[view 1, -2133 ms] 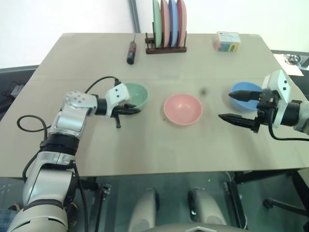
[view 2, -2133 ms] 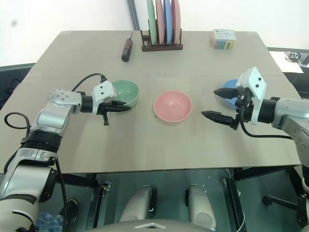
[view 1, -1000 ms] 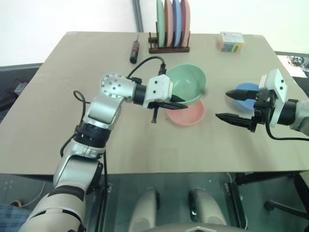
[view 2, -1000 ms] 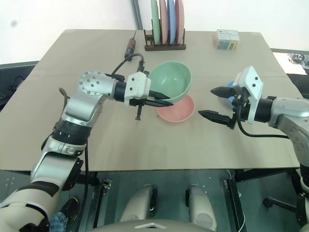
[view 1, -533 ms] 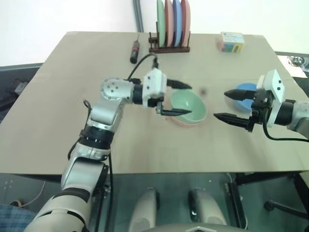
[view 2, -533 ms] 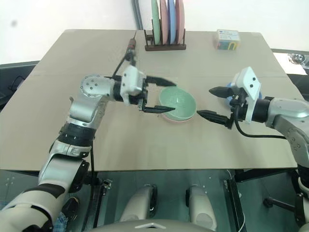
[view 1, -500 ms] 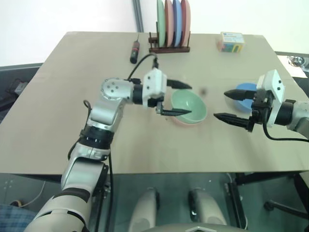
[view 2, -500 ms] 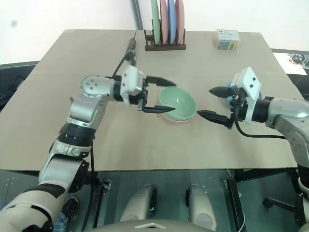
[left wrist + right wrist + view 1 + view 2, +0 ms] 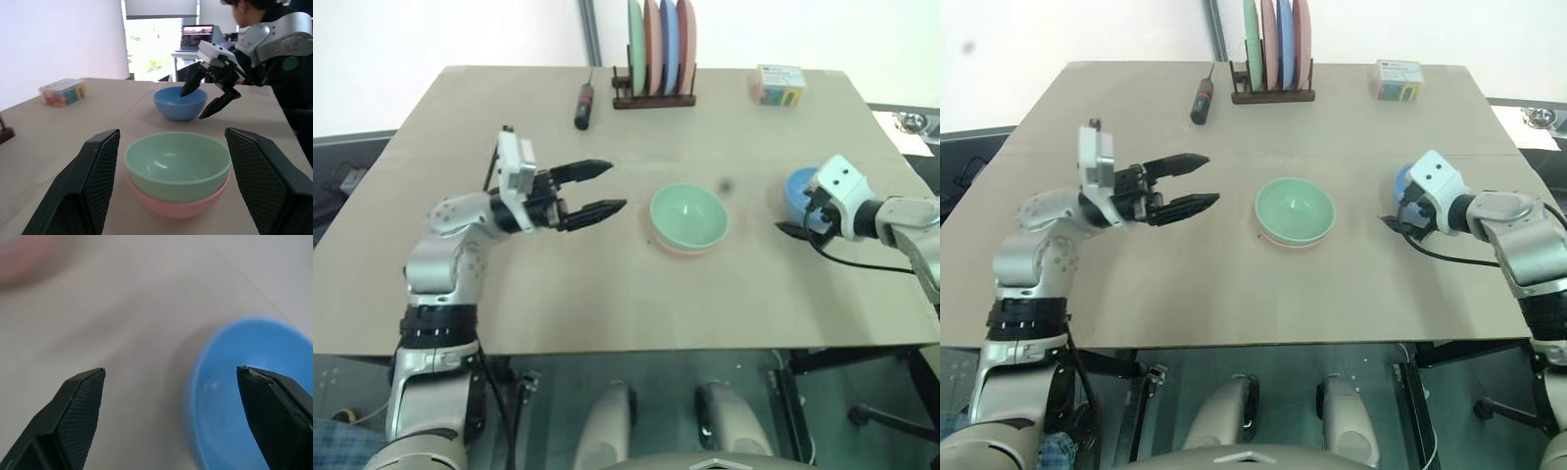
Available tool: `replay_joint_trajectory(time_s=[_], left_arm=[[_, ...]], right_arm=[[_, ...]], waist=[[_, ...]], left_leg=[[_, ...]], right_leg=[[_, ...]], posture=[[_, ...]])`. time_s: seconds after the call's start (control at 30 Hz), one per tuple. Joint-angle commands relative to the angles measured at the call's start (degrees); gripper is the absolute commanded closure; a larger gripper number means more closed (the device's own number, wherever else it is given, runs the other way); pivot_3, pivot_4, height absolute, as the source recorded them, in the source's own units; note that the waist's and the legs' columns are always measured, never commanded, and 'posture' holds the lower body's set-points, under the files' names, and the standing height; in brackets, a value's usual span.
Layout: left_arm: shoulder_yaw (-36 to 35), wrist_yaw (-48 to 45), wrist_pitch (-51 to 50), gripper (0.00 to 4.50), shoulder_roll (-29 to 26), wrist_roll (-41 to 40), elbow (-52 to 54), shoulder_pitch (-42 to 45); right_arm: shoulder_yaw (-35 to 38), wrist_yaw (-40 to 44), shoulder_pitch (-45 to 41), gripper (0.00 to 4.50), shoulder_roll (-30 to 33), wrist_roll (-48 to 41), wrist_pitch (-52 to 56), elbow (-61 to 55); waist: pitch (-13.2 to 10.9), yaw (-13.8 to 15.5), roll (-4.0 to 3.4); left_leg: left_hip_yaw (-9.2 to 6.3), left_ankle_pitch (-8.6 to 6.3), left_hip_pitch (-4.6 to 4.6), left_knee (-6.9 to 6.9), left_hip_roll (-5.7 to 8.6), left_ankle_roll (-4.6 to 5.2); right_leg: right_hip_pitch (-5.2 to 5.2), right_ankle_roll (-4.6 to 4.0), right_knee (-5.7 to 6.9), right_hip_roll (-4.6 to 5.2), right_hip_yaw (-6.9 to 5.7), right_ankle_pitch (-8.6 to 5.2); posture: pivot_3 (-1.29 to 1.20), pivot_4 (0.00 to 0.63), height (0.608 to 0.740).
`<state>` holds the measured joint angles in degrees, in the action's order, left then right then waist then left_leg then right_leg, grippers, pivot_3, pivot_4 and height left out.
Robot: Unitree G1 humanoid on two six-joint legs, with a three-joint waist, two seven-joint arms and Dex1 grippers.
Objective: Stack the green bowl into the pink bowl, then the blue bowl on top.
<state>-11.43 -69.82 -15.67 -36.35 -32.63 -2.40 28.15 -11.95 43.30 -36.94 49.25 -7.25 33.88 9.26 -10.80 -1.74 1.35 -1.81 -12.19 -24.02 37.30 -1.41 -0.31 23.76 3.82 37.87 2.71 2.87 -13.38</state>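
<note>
The green bowl (image 9: 689,213) sits nested inside the pink bowl (image 9: 178,206) at the table's middle, with only the pink rim showing beneath it. My left gripper (image 9: 617,186) is open and empty, well to the left of the stack and pointing toward it. The blue bowl (image 9: 798,185) rests on the table to the right. My right gripper (image 9: 170,370) is open and straddles the blue bowl's (image 9: 247,396) rim. One of its fingers (image 9: 188,85) is over the bowl's inside and the other is outside above the table.
At the table's far edge stand a wooden rack of upright plates (image 9: 653,49), a screwdriver (image 9: 579,106) and a small colourful box (image 9: 777,83). A person (image 9: 254,10) sits beyond the table's right side, near a laptop (image 9: 197,36).
My left gripper set the green bowl into the pink bowl, opened and drew back to the left. My right gripper dropped forward and now straddles the blue bowl's rim.
</note>
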Motion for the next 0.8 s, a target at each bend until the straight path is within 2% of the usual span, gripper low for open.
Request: replay_joint_trajectory(time_s=[0.03,0.2,0.37,0.6,0.8], left_arm=[[-4.27,-2.77,2.80,0.85,-1.89,-2.67,2.93,-4.61],[-7.04,-3.85,3.34,0.85,-3.31,-4.67,4.14,-8.45],[-8.70,-3.74,4.13,0.85,-4.35,-5.01,4.72,-10.92],[-9.05,-3.25,4.65,0.85,-4.62,-5.12,5.55,-12.46],[-8.53,-3.70,5.12,0.85,-4.90,-4.65,4.03,-11.22]], right_arm=[[-2.41,-2.10,-5.94,0.00,-2.70,6.94,-7.42,16.02],[-4.49,-3.47,-12.36,0.00,-6.22,12.91,-16.87,34.24],[-3.82,-2.19,-15.63,0.00,-8.06,14.53,-21.67,41.19],[-3.21,-0.15,-16.85,0.00,-8.53,16.10,-24.48,43.99],[2.48,6.35,-15.78,0.00,-9.29,9.47,-18.40,36.87]], waist=[[0.00,-0.36,0.01],[0.05,-0.50,0.09],[0.07,-0.64,0.11],[0.10,-0.63,0.13],[0.08,-0.64,0.11]], left_leg=[[0.02,0.00,0.02,-0.01,0.00,0.00],[0.04,0.00,0.10,-0.03,-0.01,0.00],[0.01,0.00,0.27,-0.02,0.00,0.00],[-0.01,0.00,0.30,-0.01,-0.01,0.00],[-0.02,0.00,0.28,-0.06,-0.01,0.00]], right_leg=[[-0.01,0.00,0.00,0.00,0.01,0.00],[-0.07,-0.01,-0.01,0.00,0.03,0.01],[-0.26,-0.02,-0.01,0.00,0.01,0.01],[-0.30,-0.02,0.00,0.00,0.00,0.01],[-0.28,-0.02,0.00,0.00,-0.01,0.01]], posture=[[0.00,0.150,0.740],[0.00,0.150,0.740],[0.00,0.150,0.740],[0.00,0.150,0.740],[0.00,0.150,0.740]])
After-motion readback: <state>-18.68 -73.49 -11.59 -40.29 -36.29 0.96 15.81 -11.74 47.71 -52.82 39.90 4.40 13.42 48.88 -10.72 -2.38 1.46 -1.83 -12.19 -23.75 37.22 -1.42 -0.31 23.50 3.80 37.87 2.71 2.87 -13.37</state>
